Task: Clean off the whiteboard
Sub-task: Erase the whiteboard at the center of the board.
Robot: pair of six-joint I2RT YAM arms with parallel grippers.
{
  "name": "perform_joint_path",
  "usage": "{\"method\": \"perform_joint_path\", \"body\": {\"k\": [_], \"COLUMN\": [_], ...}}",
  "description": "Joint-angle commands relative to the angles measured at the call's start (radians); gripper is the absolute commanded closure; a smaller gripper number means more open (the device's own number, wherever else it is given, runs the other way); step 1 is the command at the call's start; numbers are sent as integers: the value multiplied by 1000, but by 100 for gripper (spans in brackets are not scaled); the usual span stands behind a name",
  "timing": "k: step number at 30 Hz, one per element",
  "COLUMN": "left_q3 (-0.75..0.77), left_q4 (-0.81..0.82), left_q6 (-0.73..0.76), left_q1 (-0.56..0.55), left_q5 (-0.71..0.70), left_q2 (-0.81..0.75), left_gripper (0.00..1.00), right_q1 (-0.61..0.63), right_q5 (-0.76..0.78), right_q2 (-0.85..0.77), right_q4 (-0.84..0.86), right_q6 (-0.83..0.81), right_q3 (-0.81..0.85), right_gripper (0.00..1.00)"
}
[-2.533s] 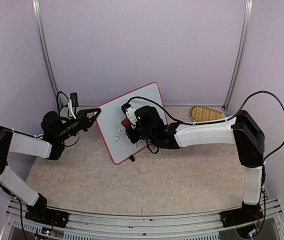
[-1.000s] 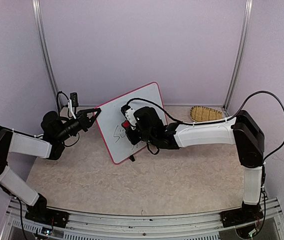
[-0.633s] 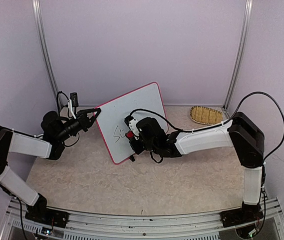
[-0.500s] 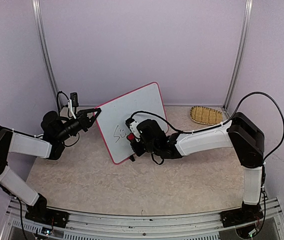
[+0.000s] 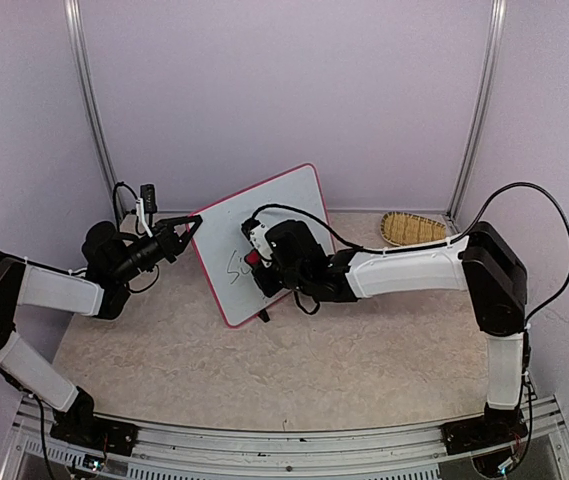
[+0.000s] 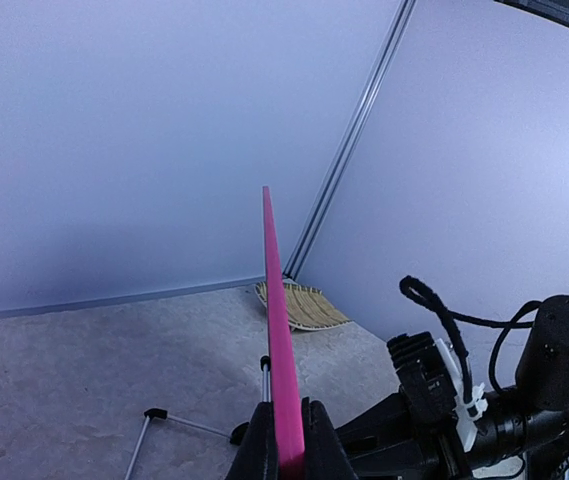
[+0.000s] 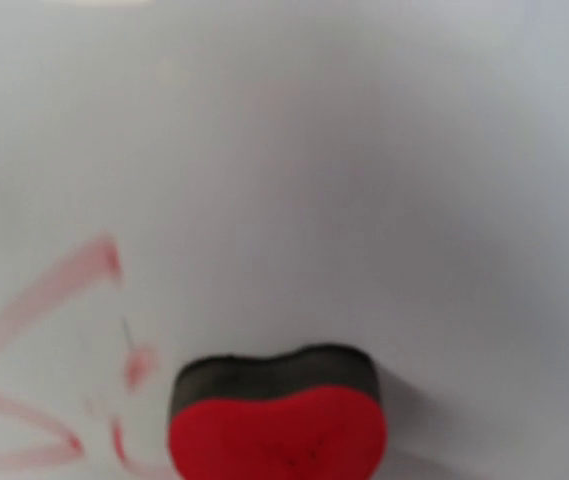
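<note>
Top external view: the whiteboard is seen standing tilted on its edge on the table, left of centre and towards the back wall. Its upper left corner is pinched by the left gripper. This is confirmed in the left wrist view, where the pink frame edge is clamped between the pressed-together fingers.

The right gripper is placed against the lower face of the board. Its fingers are not shown in its own wrist view, but a red and black eraser sits at the bottom centre of that view, flat against the white surface. The jaws are therefore judged to be closed on the eraser.

The step in hand is judged to be the wiping stroke itself, with the board steadied by one arm and rubbed by the other. Red marker strokes are noted just left of the eraser, partly smeared. The next move is judged to call for a pass to the left over those strokes, with pressure kept square to the board and the left grip held firm so that the board is not pushed over.

No brand or label can be read. The scrawl is too faint and broken to be read with confidence. A woven basket is noted at the back right, well apart from the work.
</note>
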Motion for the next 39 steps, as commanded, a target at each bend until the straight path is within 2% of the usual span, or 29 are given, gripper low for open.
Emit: {"method": "perform_joint_path", "body": {"k": [1,12,28,39], "left_q3": [-5,-5,-5,-7], "left_q4": [-68,-67,-67,-70], "left_q6": [56,55,54,57], "left_q1": [-28,-28,-30,-30], "left_q5": [126,124,126,122], "left_q2": [18,18,19,12], "left_gripper": [100,100,100,100], "right_q1": [4,4,9,21], "right_q5": [-2,2,-14,-20], "right_q2": [20,5,0,7], "right_q4": [40,47,87,87], "right_q6": [-38,-44,40,52], "right_q3": [98,98,-109,-114], "right_gripper": [83,82,83,83]}}
